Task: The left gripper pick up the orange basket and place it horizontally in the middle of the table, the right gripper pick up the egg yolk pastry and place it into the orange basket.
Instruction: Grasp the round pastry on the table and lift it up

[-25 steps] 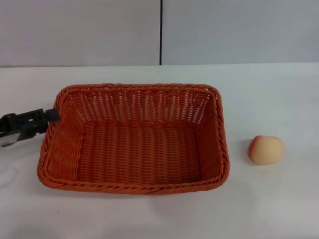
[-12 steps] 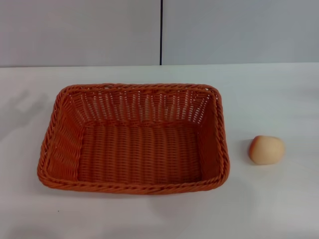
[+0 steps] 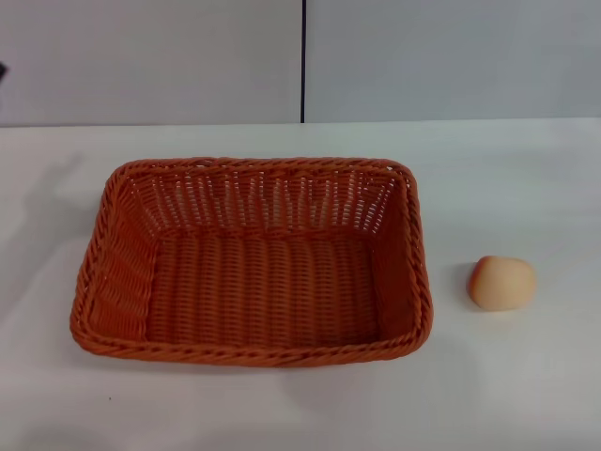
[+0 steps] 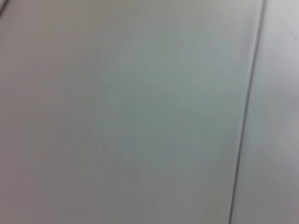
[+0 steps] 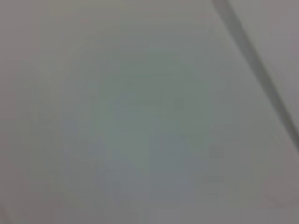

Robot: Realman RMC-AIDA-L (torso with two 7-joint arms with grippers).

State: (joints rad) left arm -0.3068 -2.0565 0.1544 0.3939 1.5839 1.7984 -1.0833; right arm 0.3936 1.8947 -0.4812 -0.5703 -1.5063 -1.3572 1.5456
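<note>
The orange basket (image 3: 252, 261) lies on the table (image 3: 526, 178) with its long axis going from left to right in the head view, so it lies horizontally across the middle of the table, a little to the left of centre. It stands flat on its bottom, with the opening facing up. The far wall looks taller in the picture and the near rim is close to the front edge of the view.

Inside the basket there is nothing; only the woven bottom and the sloping openwork sides are visible.

The egg yolk pastry (image 3: 502, 283) rests on the table to the right of the basket, apart from it, with a strip of bare white surface between them. It sits about level with the near half of the basket. It is almost round, so I cannot give it a clear direction.

I count one basket and one pastry.

No gripper is visible in the head view, apart from a tiny dark spot at the far left edge which I cannot identify. The left wrist view and the right wrist view show only a plain grey surface with a dark line across it. For this reason I cannot say how the fingers of either one are set.
</note>
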